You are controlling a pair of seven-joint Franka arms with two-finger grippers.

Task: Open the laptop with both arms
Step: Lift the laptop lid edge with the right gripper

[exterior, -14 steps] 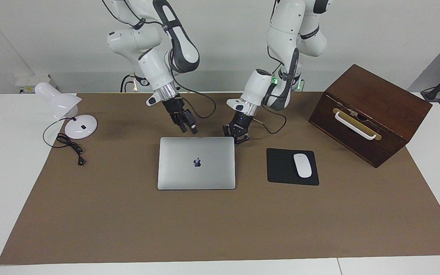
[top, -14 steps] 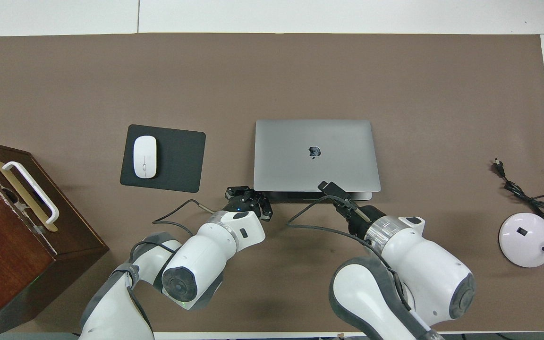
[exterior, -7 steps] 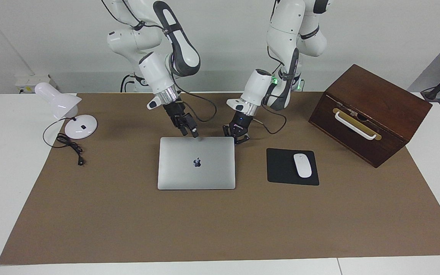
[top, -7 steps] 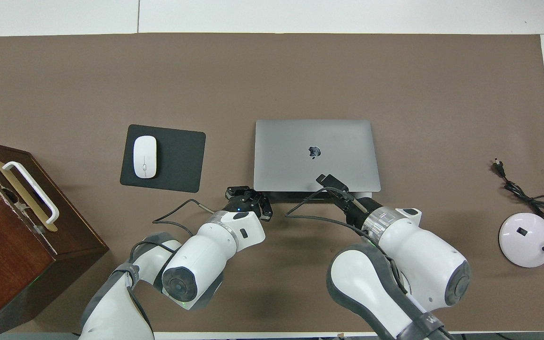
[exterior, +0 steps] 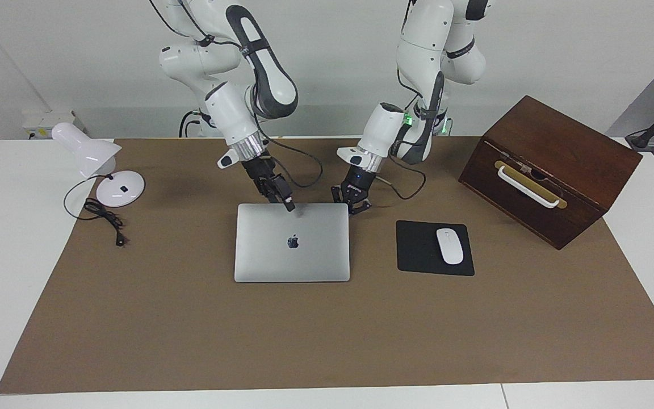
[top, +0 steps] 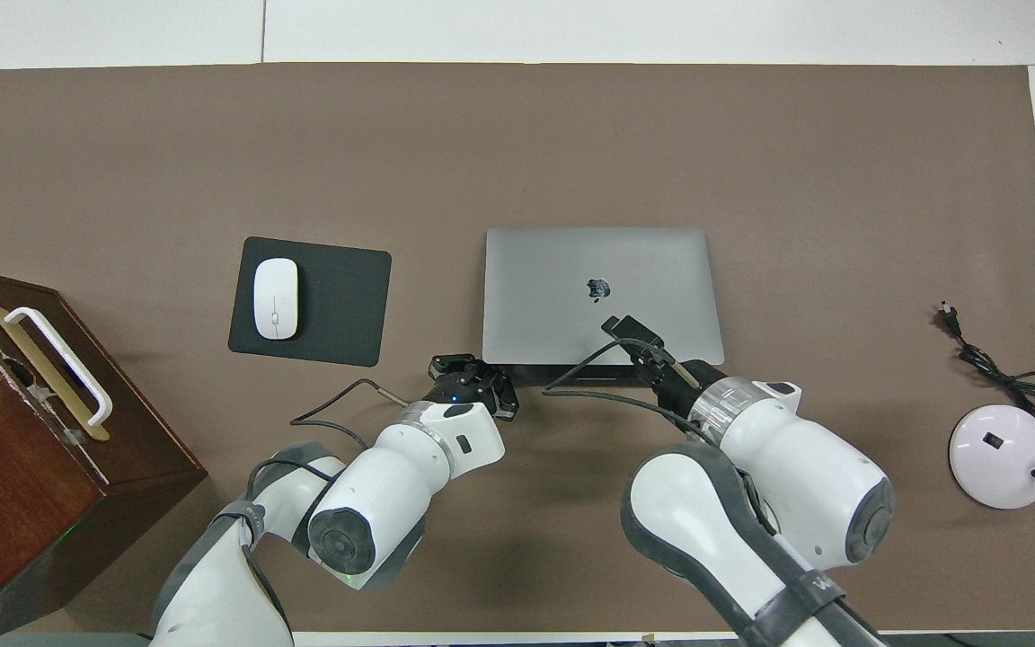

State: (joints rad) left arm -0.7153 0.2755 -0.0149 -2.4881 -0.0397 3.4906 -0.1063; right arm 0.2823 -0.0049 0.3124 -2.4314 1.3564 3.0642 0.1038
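the partly open laptop [exterior: 292,242] lies mid-table beside the mouse pad [exterior: 434,248]; the left gripper [exterior: 356,205], shut and empty at its near corner, should steady the base while the right gripper [exterior: 289,205], whose opening i cannot tell, lifts the lid edge slowly.

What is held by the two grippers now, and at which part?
Nothing is held. The left gripper is shut beside the partly open laptop; the right gripper is over its lid.
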